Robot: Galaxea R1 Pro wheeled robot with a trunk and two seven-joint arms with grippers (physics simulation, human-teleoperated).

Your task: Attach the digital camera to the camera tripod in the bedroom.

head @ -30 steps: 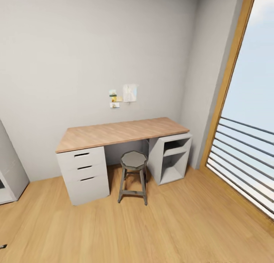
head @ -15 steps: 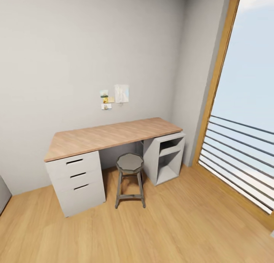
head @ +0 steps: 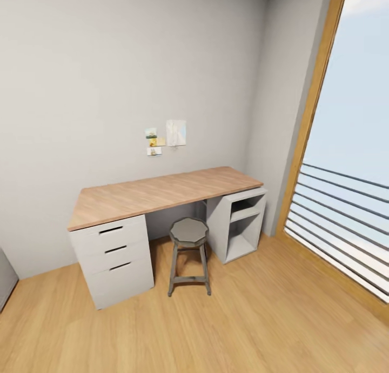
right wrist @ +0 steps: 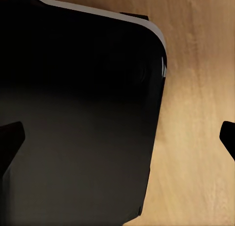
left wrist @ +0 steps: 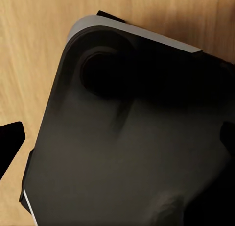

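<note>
Wood-topped table (head: 162,192) with white drawers stands against the pale grey wall (head: 108,65), grey metal stool (head: 188,232) tucked beneath; both tools' fingertips spread wide, holding nothing.

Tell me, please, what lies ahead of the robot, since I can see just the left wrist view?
Observer: A wood-topped desk stands against the grey wall ahead.
Operator: Is anything beneath it?
Observer: A grey stool stands between its drawer unit and an open shelf unit.
Operator: And how are the right jaws?
Observer: In the right wrist view they stand wide apart over the wood floor, holding nothing.
</note>
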